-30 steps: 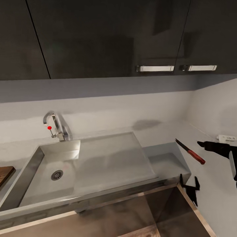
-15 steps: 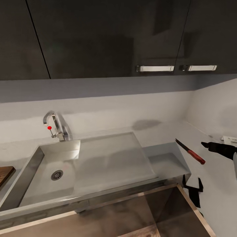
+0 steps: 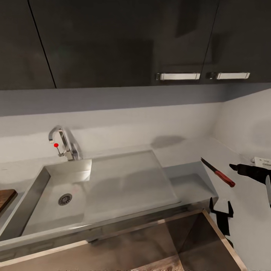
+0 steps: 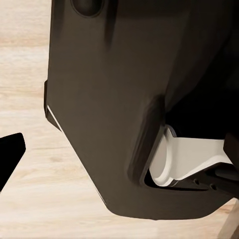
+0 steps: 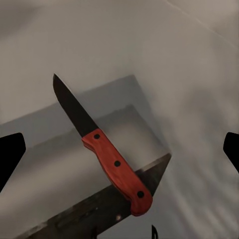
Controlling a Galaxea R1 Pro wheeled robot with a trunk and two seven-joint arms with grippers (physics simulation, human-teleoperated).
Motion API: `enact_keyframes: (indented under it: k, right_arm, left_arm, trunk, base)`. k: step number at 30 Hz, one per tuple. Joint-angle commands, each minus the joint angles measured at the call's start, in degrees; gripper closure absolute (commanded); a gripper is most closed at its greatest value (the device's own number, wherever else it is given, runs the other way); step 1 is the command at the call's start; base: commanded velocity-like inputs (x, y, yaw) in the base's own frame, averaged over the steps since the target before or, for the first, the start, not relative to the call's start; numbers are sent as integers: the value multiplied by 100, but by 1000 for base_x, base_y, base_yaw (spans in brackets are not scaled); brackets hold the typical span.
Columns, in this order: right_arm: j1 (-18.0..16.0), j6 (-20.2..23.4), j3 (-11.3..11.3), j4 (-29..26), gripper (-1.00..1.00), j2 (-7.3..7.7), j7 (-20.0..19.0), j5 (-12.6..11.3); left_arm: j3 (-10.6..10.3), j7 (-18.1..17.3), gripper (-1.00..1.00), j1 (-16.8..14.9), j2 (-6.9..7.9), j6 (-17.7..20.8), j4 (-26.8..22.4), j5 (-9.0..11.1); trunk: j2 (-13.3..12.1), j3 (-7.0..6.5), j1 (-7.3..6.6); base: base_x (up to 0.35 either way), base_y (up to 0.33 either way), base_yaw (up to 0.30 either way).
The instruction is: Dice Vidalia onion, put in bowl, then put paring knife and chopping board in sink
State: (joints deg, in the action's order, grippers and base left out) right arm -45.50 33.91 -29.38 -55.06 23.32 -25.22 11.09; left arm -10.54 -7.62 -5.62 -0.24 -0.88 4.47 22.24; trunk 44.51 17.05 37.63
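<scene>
Small red-handled, dark-bladed paring knife (image 3: 218,172) lying beside the grey steel sink (image 3: 113,188), near wide-open, empty black right tool (image 3: 241,170); left tool's opening impossible to tell.

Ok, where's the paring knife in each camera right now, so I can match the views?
Head view: the paring knife sits at the right, past the countertop's end corner, blade pointing toward the sink.
Right wrist view: knife is central, handle end over that same corner.
Left wrist view: not in it.
Shared landmark: the countertop corner.
</scene>
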Motion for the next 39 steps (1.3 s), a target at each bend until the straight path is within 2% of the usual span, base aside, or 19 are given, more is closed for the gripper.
enact_keyframes:
  k: [1, 35, 39]
  right_arm:
    - [-7, 15, -15, -5, -100, -1, -53, 60]
    - [-8, 7, 1, 18, -100, -45, -53, 60]
    - [-6, -2, 2, 71, -100, -61, -53, 144]
  left_arm:
    - [-45, -31, -100, -8, -4, -9, 21, 61]
    - [-45, -32, -100, -9, -25, -9, 19, 61]
    - [-45, -30, -100, -9, -34, -9, 21, 61]
  trunk:
    - [6, 17, 1]
    - [6, 330, 1]
    - [6, 367, 1]
  base:
    - [0, 0, 0]
    - [45, 0, 0]
    - [22, 0, 0]
